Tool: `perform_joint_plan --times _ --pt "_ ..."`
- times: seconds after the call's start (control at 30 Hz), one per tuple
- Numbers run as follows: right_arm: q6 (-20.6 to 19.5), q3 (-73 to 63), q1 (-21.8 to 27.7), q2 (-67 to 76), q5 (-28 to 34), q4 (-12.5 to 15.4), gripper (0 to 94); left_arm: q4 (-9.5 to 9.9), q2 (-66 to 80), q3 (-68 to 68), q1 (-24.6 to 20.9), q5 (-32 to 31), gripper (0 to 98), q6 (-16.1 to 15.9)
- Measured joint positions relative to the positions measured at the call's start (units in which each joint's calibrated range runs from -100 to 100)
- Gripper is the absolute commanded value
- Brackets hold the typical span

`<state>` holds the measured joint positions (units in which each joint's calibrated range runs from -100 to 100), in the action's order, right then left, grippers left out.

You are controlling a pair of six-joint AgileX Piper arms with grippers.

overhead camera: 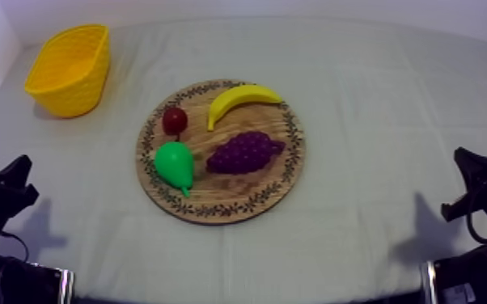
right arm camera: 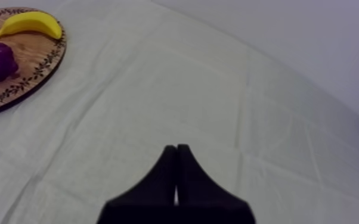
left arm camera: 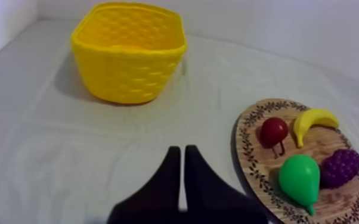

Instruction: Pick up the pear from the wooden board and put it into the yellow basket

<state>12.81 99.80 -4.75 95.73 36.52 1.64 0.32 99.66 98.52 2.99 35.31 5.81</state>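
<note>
Green plastic toy pear (overhead camera: 174,164) lies on its side on the round wooden board w/ patterned rim (overhead camera: 232,214), on the board's left part in top view, stem tip aimed at the near rim. It sits just below the small red fruit (overhead camera: 175,120) & close beside the purple bunch of grapes (overhead camera: 247,152); can't tell if it touches either. Curved yellow banana (overhead camera: 243,99) lies at the board's far side. All 4 fruits are on the board, so I judge the pick not yet begun.

Yellow lattice-pattern plastic basket (overhead camera: 69,69) stands upright at the table's far left, well apart from the board. Its inside looks empty as far as left wrist view shows.

Left gripper (left arm camera: 182,150): 2 black fingers pressed together in a narrow wedge, clenched on nothing, well above the grey-white cloth (overhead camera: 376,121) at the table's left side, facing the gap btw basket & board. Right gripper (right arm camera: 176,147): same, fingers together, gripping nothing, over bare cloth well apart from the board.

Prob. a rest pose for both arms. Pear & basket are both on the left, so the left arm looks like the natural one for the job. It'd need to release its jaws 1st, then come over the pear's fat belly. Risk: the pear is smooth & round, neighbours are close, so a nudge to the red fruit or grapes is likely.
</note>
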Motion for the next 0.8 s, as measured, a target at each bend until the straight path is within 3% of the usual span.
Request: perform_joint_plan --times 0.1,0.2,0.37,0.53,0.8 --pt "0.0 0.0 0.0 0.0 0.0 0.0 0.2 -2.04 -2.2 -0.9 0.3 0.1 0.0 -1.2" --pt "0.0 0.0 0.0 0.0 0.0 0.0 0.2 -5.30 -6.5 -3.2 -0.3 1.2 0.0 -3.1" --pt "0.0 0.0 0.0 0.0 0.0 0.0 0.2 -9.10 -16.0 -11.1 -1.9 8.2 0.0 -6.8" --pt "0.0 0.0 0.0 0.0 0.0 0.0 0.2 -9.81 -26.1 -19.9 -3.5 17.5 0.0 -9.1" --pt "0.0 0.0 0.0 0.0 0.0 0.0 0.2 -10.62 -41.5 -36.0 -3.4 31.6 0.0 -7.8"
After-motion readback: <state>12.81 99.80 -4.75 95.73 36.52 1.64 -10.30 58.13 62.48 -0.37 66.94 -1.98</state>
